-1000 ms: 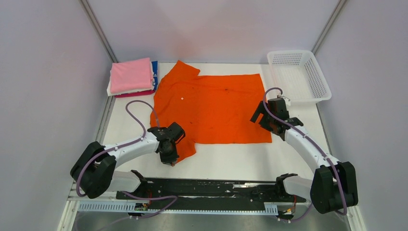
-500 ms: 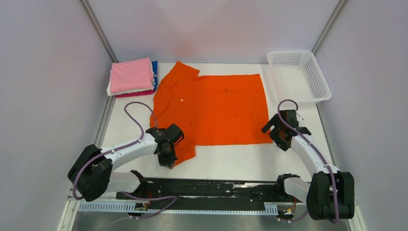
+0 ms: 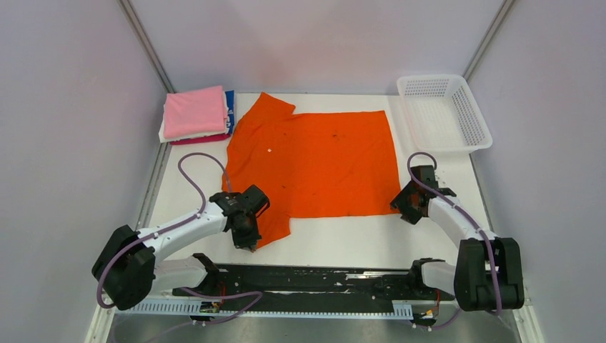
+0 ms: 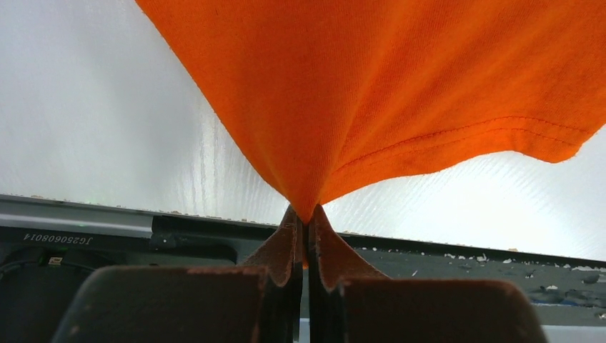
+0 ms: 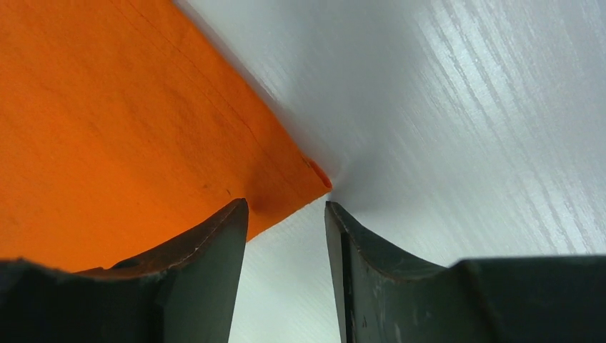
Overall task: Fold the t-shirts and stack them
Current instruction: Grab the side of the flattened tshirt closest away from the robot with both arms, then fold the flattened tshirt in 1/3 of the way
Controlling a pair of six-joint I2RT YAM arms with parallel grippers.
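The orange shirt lies spread on the surface, left of the basket. The left fingers pinch its near sleeve hem. The right fingers stand apart at its near corner.

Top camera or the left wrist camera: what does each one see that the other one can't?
Only the top camera shows the whole orange t-shirt spread out, the folded pile with pink on top, the white basket and the right gripper at the shirt's near right corner. Only the left wrist camera shows, close up, the left gripper pinched shut on a bunched bit of cloth, and the stitched hem. Both show orange cloth and the white table.
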